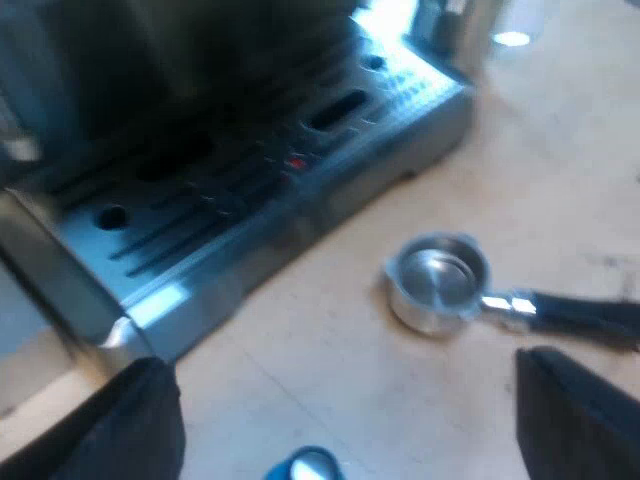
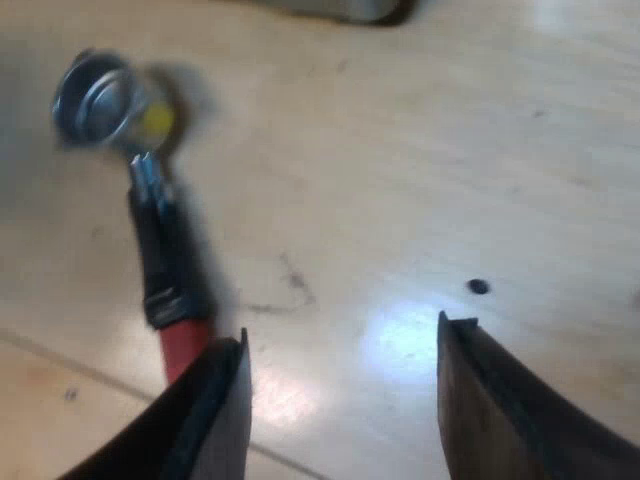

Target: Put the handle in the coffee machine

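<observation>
The metal holder [image 1: 438, 282] lies loose on the pale wooden table, its round basket facing up, a short way from the espresso machine's drip tray [image 1: 250, 180]. Its dark handle [image 1: 585, 317] runs away from the basket. In the right wrist view the holder's basket [image 2: 95, 97] is farther off, and the dark handle [image 2: 162, 248] leads to the red end [image 2: 185, 348], which lies beside one finger [image 2: 205, 420]. My right gripper [image 2: 340, 385] is open over bare table. My left gripper [image 1: 345, 425] is open above the table near the holder.
The espresso machine [image 1: 200, 130] has a slotted metal drip tray with a small red mark. A measuring glass [image 1: 515, 25] stands beyond the machine's corner. A blue tamper [image 1: 305, 466] shows between the left fingers. A small dark spot [image 2: 478, 287] marks the table.
</observation>
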Robot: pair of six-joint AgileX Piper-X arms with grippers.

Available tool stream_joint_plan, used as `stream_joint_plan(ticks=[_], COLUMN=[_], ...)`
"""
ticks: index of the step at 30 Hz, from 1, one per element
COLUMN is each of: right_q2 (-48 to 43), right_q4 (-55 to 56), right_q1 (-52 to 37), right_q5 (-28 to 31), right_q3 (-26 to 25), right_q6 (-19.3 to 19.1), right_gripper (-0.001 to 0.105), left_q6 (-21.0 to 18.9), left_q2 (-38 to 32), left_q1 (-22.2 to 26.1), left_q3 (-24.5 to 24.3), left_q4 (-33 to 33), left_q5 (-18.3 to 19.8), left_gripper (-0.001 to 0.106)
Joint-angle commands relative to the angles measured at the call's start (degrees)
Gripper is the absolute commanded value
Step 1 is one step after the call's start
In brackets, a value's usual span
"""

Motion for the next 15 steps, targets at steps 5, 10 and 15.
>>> stream_joint_plan(ticks=[5,10,15], right_q2=[6.93,11.58,14.09], right_q4=[0.59,0.59,0.14], right_q1=[11.88,22.44,27.79], right_q5=[1.24,7.81,10.73], right_q3=[-1.59,-1.59,-1.59], right_q6=[1.05,7.21,12.61], right_gripper=[0.046,0.045,0.045], left_q6=[5.35,6.21,6.21], left_q2=[4.61,8.39,11.77], left_q1=[-4.18,-11.96,-17.53], left_q3=[-0.36,-0.36,-0.36], left_q4=[1.85,2.52,2.36], left_q5=[2.35,2.86,2.64], left_gripper=[0.071,0.071,0.071])
